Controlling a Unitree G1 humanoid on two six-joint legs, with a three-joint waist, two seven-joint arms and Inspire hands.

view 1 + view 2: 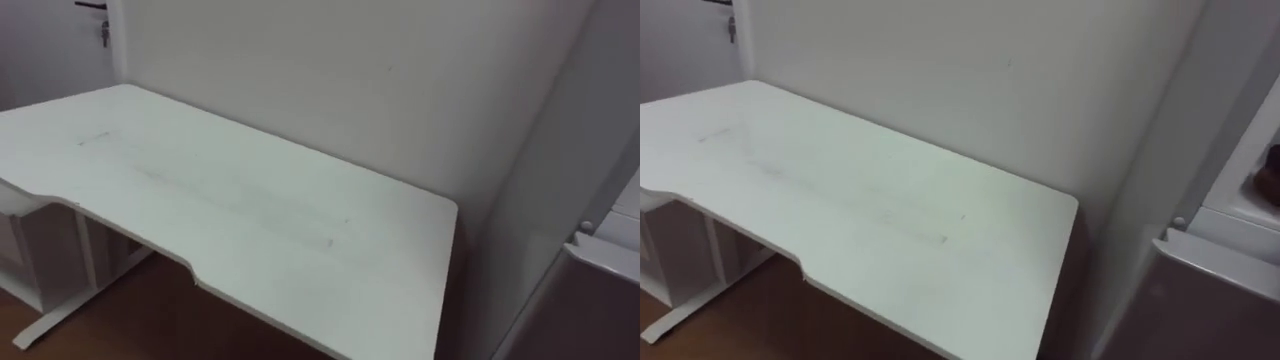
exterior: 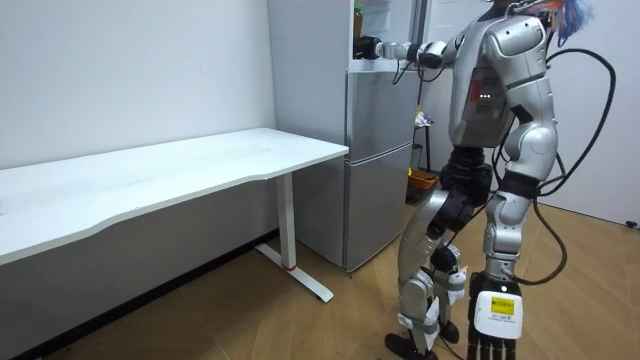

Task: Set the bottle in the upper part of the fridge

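Observation:
I stand in front of a tall silver fridge (image 2: 380,180), just past the end of a white table (image 2: 200,165). My right arm stretches out level into the open upper compartment (image 2: 388,25). My right hand (image 2: 368,47) is at its lower edge, and a dark bit of it shows at the picture's edge (image 1: 1272,165). Whether it holds the bottle I cannot tell. A small green and white thing (image 2: 358,18) stands inside, too small to name. My left hand (image 2: 492,335) hangs low at my side, fingers straight and empty.
The white table (image 1: 230,210) runs along the pale wall to my left, with a low white cabinet (image 1: 25,250) under its far end. The fridge's side and lower door top (image 1: 1220,260) rise at my right. The floor is wooden (image 2: 300,320).

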